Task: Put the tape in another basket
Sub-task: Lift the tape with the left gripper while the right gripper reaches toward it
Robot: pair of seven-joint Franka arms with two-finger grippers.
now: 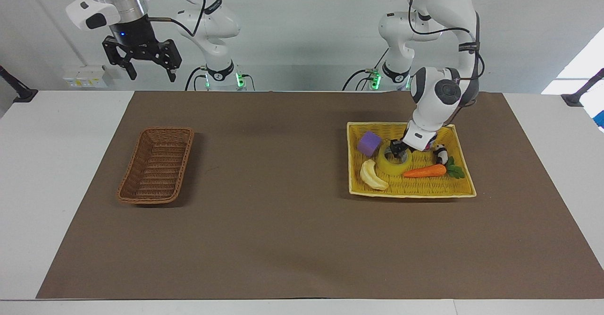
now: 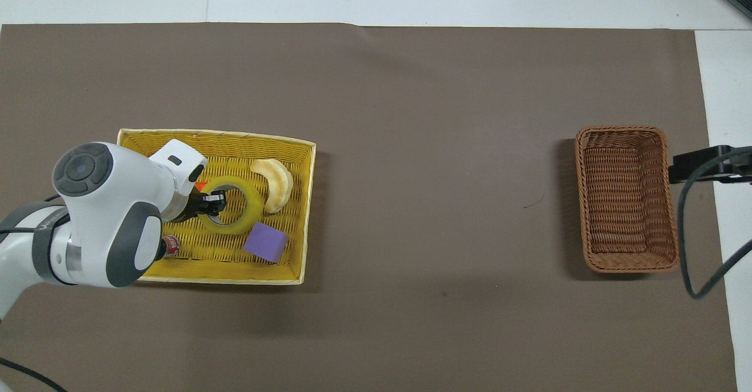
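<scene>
The tape (image 1: 395, 165) is a yellow roll lying flat in the yellow woven tray (image 1: 410, 193), between a purple cube and a carrot; it also shows in the overhead view (image 2: 233, 205). My left gripper (image 1: 399, 149) is down at the roll and shut on its wall, one finger inside the core, also seen in the overhead view (image 2: 212, 203). The brown wicker basket (image 1: 156, 165) stands empty at the right arm's end of the table (image 2: 625, 198). My right gripper (image 1: 148, 72) waits open, raised high at the basket's end of the table.
In the tray with the tape lie a purple cube (image 1: 369, 143), a pale banana (image 1: 373, 175), a carrot (image 1: 424, 171) and a small panda figure (image 1: 441, 153). A brown mat (image 1: 283, 211) covers the table between tray and basket.
</scene>
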